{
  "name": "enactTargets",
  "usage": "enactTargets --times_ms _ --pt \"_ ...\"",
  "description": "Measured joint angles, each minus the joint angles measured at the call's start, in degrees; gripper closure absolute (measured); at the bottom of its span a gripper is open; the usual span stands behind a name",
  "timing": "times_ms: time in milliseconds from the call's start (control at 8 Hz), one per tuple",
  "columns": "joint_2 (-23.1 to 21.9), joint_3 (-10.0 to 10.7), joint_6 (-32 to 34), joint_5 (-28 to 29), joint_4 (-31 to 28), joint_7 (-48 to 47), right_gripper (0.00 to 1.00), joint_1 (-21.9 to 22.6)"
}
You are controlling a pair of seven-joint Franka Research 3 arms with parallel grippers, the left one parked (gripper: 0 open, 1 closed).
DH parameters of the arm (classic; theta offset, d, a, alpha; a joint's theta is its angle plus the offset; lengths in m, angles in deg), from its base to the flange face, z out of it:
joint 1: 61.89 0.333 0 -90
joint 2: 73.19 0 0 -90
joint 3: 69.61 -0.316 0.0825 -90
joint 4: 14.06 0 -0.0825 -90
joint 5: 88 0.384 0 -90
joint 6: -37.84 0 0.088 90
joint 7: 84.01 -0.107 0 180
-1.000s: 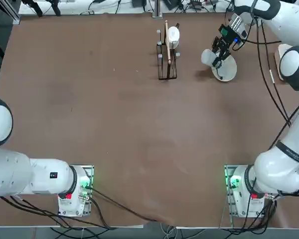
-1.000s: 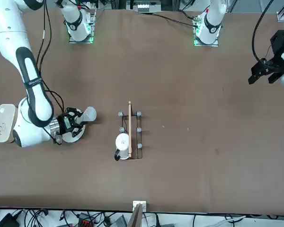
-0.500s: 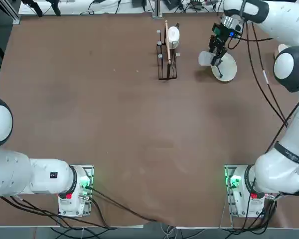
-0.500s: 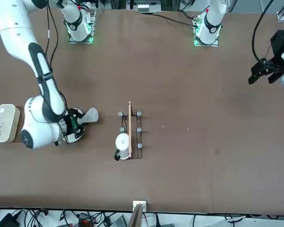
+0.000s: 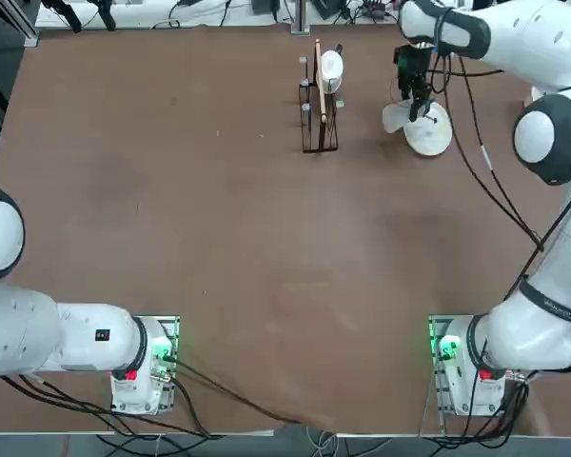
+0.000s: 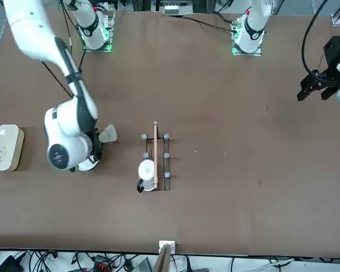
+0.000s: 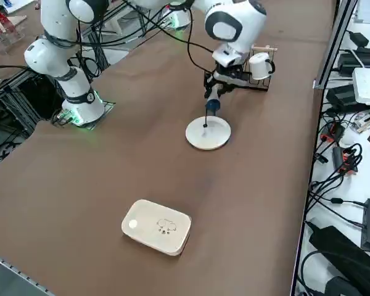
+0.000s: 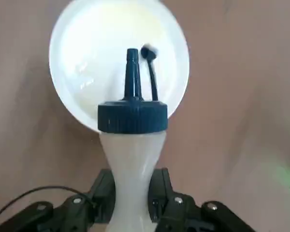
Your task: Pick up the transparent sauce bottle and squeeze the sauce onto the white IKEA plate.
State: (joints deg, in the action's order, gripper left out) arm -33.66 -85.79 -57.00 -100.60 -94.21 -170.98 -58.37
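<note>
Currently the brown table (image 5: 219, 238) carries everything, with the dark wire rack (image 5: 306, 109) near its far edge, well left of the work. The white rounded-rectangle dish (image 7: 157, 227) lies nearer the right edge, apart from the plate. Toward the far right corner sits the glossy round white plate (image 8: 77, 63), and over it the right gripper (image 8: 132, 193) is clenched on the translucent squeeze bottle (image 8: 133, 162), whose waist is pinched in. The squeeze looks to be the step in hand; whether sauce has landed, I cannot tell. To do it well, press evenly and keep the bottle tipped, its blue cap (image 8: 133, 118) leading, with the nozzle (image 8: 133, 79) aimed inside the rim. Too hard a pinch could spurt sauce past the plate, and the loose tethered stopper (image 8: 148, 52) should stay out of the stream.
</note>
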Motion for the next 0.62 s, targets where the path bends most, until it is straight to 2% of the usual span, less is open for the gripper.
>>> enactTargets --times_ms 250,625 --pt "-0.6 0.0 0.6 -6.7 0.1 -3.7 0.63 2.3" --pt "-3.2 -0.1 7.4 -21.4 0.1 -8.9 0.63 7.4"
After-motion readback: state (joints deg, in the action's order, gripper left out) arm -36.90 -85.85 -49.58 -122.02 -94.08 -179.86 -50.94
